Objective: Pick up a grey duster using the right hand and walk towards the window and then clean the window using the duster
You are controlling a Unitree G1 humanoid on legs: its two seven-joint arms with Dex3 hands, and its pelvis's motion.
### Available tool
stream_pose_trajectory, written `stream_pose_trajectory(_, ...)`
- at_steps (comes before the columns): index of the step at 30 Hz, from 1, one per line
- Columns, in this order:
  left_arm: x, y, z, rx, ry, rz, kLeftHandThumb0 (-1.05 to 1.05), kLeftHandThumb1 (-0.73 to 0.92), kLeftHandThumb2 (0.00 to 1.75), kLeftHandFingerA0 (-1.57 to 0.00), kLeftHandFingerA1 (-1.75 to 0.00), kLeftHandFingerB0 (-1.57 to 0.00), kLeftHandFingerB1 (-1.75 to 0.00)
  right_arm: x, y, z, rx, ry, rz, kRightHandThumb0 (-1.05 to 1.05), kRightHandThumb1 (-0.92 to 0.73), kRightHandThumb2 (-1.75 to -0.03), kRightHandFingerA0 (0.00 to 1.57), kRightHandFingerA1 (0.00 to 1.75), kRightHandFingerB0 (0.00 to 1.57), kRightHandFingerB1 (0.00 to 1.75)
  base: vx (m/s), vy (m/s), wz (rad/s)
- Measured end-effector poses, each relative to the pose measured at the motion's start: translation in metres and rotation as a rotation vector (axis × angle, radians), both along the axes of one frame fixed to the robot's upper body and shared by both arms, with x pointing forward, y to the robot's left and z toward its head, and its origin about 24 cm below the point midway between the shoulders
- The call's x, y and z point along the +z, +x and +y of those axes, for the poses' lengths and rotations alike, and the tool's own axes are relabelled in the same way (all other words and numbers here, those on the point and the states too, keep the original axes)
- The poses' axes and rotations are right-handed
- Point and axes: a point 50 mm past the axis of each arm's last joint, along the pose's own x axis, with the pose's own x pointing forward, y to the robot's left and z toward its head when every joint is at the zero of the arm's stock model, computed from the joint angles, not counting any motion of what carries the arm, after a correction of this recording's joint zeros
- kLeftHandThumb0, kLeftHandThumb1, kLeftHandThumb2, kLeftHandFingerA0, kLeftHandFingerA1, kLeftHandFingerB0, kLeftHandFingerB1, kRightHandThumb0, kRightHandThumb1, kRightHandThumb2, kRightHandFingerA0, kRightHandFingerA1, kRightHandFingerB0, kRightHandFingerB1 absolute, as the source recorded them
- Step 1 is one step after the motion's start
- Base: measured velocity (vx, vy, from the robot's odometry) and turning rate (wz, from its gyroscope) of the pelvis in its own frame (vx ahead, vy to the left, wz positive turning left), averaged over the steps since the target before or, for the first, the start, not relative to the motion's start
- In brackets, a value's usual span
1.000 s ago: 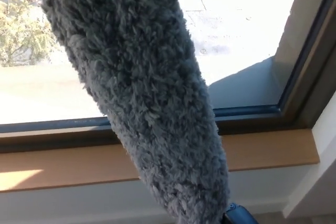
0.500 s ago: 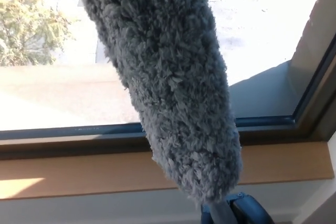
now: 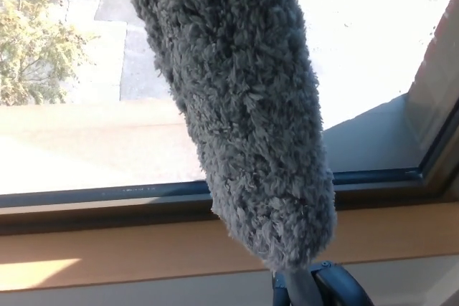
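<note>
While the fluffy head of the grey duster point(image 3: 237, 105) fills the middle of the head view, a good deal stays out of sight: its top runs off the upper edge, and it covers the centre of the window point(image 3: 86, 141) behind it. At the bottom edge, just under the fluff, a grey handle stub point(image 3: 301, 290) meets a dark blue-black rounded part point(image 3: 343, 289) that is cut off by the frame. That may be the right hand or its wrist, but I cannot tell, and so I cannot tell how its fingers stand or what they close on. No left hand shows anywhere.

Behind the duster, the glass looks out on bright, sunlit paving point(image 3: 373, 26) and a leafy bush point(image 3: 32, 41) at the upper left. A dark window frame point(image 3: 107, 195) runs along the bottom of the pane and turns upward at the right side. Below it lies a pale wooden window sill point(image 3: 129, 249), with a patch of sunlight at its left end, and under that a strip of white wall point(image 3: 143, 295).

The duster stands nearly upright, leaning a little to the left at the top, its lower end level with the sill. Whether the fluff actually touches the glass cannot be made out.
</note>
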Motion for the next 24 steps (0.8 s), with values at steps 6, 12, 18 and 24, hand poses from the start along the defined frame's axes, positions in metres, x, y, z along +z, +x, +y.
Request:
stream_pose_trajectory(6, 0.0001, -0.0001, 0.0006, 0.002, 0.001, 0.000, -0.05, 0.69, 0.85, -0.83, -1.14, -0.76, -0.90, 0.0016, 0.0027, 0.0005, -0.001, 0.001, -0.003, 0.28, -0.23, -1.14, 1.49, 1.38, 1.46, 1.33, 0.08, 0.047, 0.05)
stream_pose_trajectory(12, -0.0008, -0.0004, -0.0021, 0.001, -0.006, 0.001, -0.06, 0.69, 0.85, -0.84, -1.16, -0.77, -0.89, -0.0058, 0.0039, -0.0050, -0.012, -0.019, 0.025, 0.28, -0.24, -1.14, 1.48, 1.38, 1.45, 1.32, 0.01, -0.020, 0.03)
stream_pose_trajectory(18, -0.0017, -0.0056, -0.0047, 0.006, -0.013, 0.012, -0.05, 0.70, 0.86, -0.83, -1.14, -0.75, -0.86, -0.0071, 0.0046, -0.0072, -0.019, -0.023, 0.032, 0.29, -0.32, -1.19, 1.49, 1.39, 1.45, 1.33, 0.00, 0.000, 0.00)
stream_pose_trajectory(24, -0.0015, -0.0087, -0.0046, 0.006, -0.012, 0.020, -0.06, 0.71, 0.85, -0.86, -1.13, -0.75, -0.84, -0.0035, 0.0073, -0.0056, -0.008, -0.027, 0.026, 0.45, -0.01, -1.50, 1.45, 1.36, 1.34, 1.24, 0.00, 0.000, 0.00)
